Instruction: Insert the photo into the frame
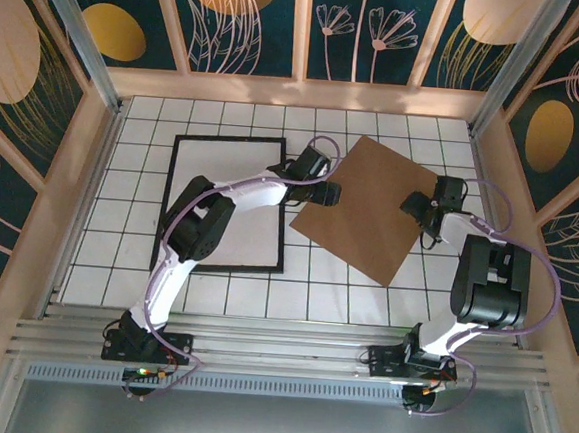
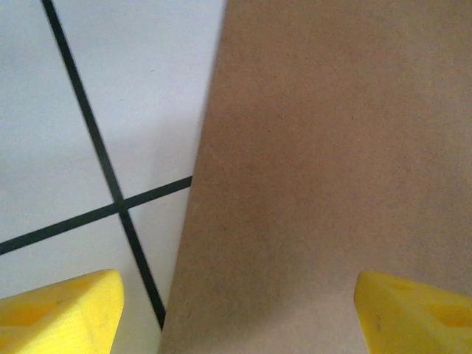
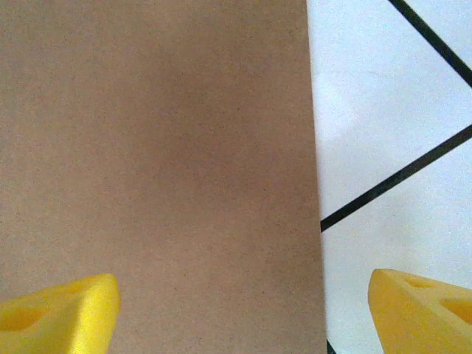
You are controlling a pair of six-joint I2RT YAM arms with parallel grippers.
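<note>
Brown board [image 1: 370, 213] lies under left end effector [image 2: 236, 313] and right end effector [image 3: 240, 313], both parted; overhead shows the frame [image 1: 230, 138].

Brown board [image 3: 155, 169] beside white tiles [image 3: 383, 110] — yellow fingers [image 3: 59, 313] apart

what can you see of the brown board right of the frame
The brown board is a plain matte rectangle, fibreboard by its look, apparently flat and turned diagonally on the white tiled table, just right of the black frame. The left pincer, open, straddles its left edge; the right pincer, open, straddles its right edge. Whether either touches it I cannot tell.
</note>
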